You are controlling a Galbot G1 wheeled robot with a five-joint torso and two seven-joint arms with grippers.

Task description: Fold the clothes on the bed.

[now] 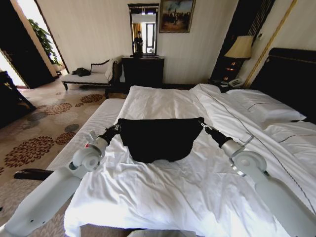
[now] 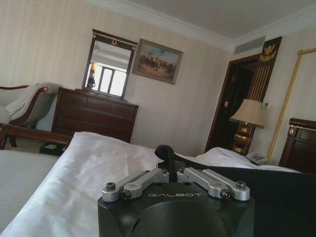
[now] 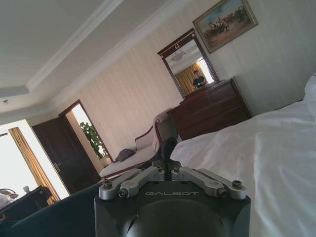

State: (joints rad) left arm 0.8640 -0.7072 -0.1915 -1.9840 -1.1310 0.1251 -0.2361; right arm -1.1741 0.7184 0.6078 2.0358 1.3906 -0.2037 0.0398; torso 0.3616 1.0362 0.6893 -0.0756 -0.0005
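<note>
The clothes are one black T-shirt [image 1: 159, 139], stretched between my two grippers over the middle of the bed [image 1: 187, 192], with its lower part sagging onto the white duvet. My left gripper [image 1: 117, 128] is shut on the shirt's left top corner. My right gripper [image 1: 202, 123] is shut on the right top corner. In the left wrist view, the left gripper [image 2: 167, 154] pinches dark fabric [image 2: 281, 197] that runs off to one side. The right wrist view has the right gripper [image 3: 166, 148] closed on the dark cloth [image 3: 54, 219].
Pillows [image 1: 264, 107] and a dark headboard [image 1: 291, 74] lie to the right. A lamp [image 1: 240, 48] and a phone [image 1: 235, 83] stand at the far bedside. A dresser [image 1: 143, 70] and a chaise lounge [image 1: 91, 75] line the back wall. Patterned carpet [image 1: 39, 140] runs along the bed's left.
</note>
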